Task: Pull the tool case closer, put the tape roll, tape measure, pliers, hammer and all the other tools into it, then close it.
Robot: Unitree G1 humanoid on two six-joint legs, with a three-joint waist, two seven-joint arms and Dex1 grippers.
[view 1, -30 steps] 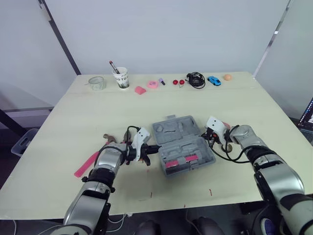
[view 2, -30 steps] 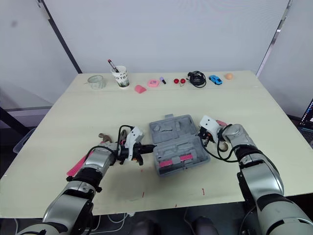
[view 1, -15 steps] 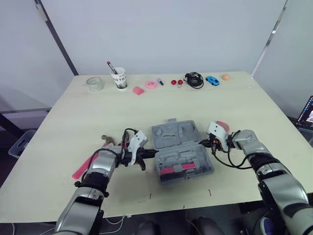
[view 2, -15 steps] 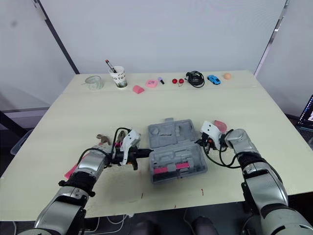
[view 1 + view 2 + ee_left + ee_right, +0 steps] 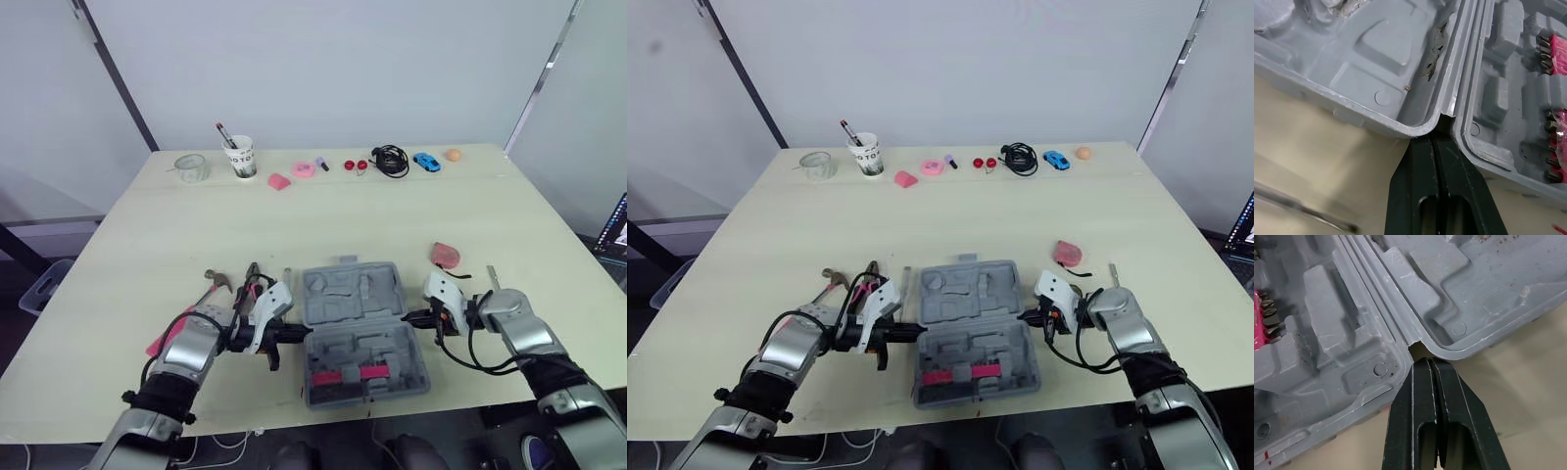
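Observation:
The grey tool case (image 5: 358, 328) lies open near the table's front edge, lid half farther away, base half with pink bit strips (image 5: 349, 374) nearer. My left gripper (image 5: 298, 335) is shut, its tip pressed into the hinge notch on the case's left side (image 5: 1435, 139). At the right-side hinge notch my right gripper (image 5: 410, 318) is likewise shut (image 5: 1427, 361). A pink-handled hammer (image 5: 217, 280) and pliers (image 5: 253, 273) lie left of the case. The pink tape measure (image 5: 446, 255) sits behind my right gripper. A pink tape roll (image 5: 305, 168) rests at the far edge.
Along the back edge stand a glass (image 5: 192, 166), a cup with pens (image 5: 242, 157), a pink block (image 5: 279, 181), red pieces (image 5: 357, 164), a black cable (image 5: 392, 159), a blue toy car (image 5: 427, 161) and an orange ball (image 5: 453, 154). A small tool (image 5: 489, 275) lies by my right arm.
Both grippers have slid the case toward the front edge and squared it up. The tape measure, once beside my right gripper, now lies behind it.

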